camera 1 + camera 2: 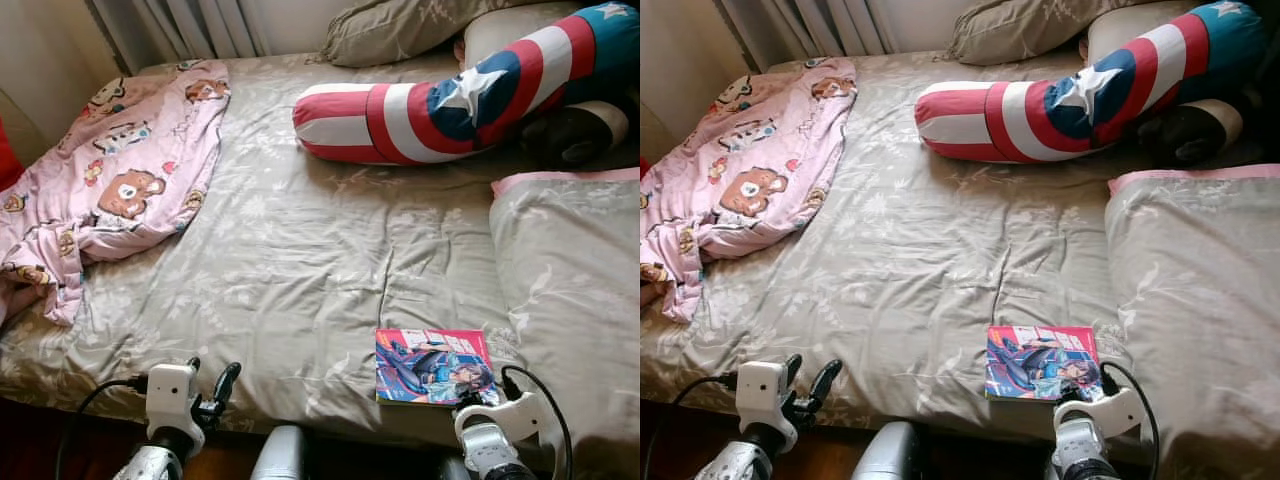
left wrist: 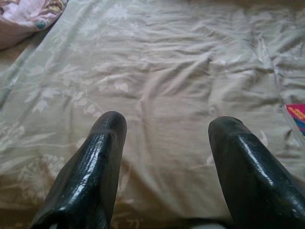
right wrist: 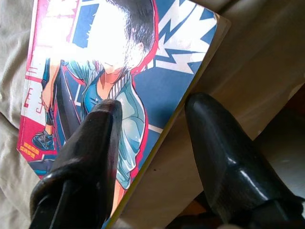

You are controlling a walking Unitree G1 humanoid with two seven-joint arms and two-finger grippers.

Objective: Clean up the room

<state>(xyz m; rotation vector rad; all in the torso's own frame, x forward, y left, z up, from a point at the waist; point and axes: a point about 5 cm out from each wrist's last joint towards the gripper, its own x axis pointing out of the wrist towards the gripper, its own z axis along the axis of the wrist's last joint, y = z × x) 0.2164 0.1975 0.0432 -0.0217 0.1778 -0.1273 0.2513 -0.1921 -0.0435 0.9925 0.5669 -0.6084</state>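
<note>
2 black fingers of the right gripper (image 3: 152, 143) are spread apart at the near corner of a comic book (image 1: 433, 365), 1 finger over its cover and the other past its edge; nothing is clamped. The book is laid flat on the bed sheet (image 1: 300, 260) near the front edge, beside a grey pillow (image 1: 575, 270). The left gripper (image 2: 164, 157) is held open and empty above bare sheet, well apart from the book.

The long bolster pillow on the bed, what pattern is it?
Red and white stripes, blue bands with white stars; clearest in the left eye view.
</note>
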